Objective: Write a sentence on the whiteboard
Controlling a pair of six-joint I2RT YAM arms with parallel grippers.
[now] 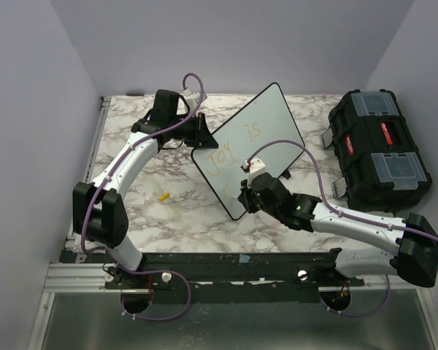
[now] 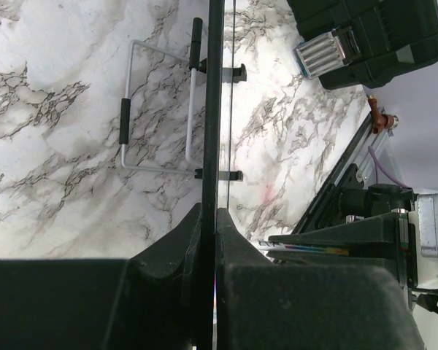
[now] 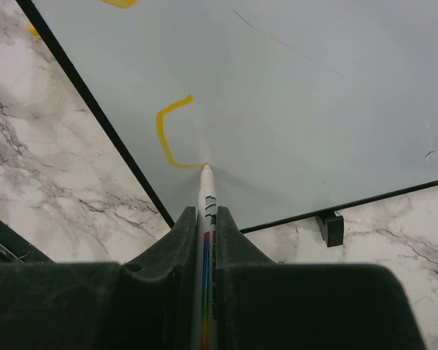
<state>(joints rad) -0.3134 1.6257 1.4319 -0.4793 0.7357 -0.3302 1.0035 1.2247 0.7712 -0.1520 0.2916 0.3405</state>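
The whiteboard [image 1: 266, 127] stands tilted on the marble table, with yellow-orange writing "Joy is" [image 1: 235, 144] on its face. My left gripper [image 1: 202, 132] is shut on the board's left edge. In the left wrist view the board's black rim [image 2: 213, 109] runs edge-on between the closed fingers of that gripper [image 2: 217, 219]. My right gripper [image 1: 247, 191] is shut on a white marker [image 3: 206, 186]. The marker's tip touches the board at the end of a fresh yellow C-shaped stroke [image 3: 163, 135], near the board's lower corner.
A black toolbox [image 1: 376, 149] with clear lids sits at the right of the table. A small yellow cap [image 1: 163, 195] lies on the marble left of the board. A bent wire stand [image 2: 157, 109] lies behind the board. Pale walls enclose three sides.
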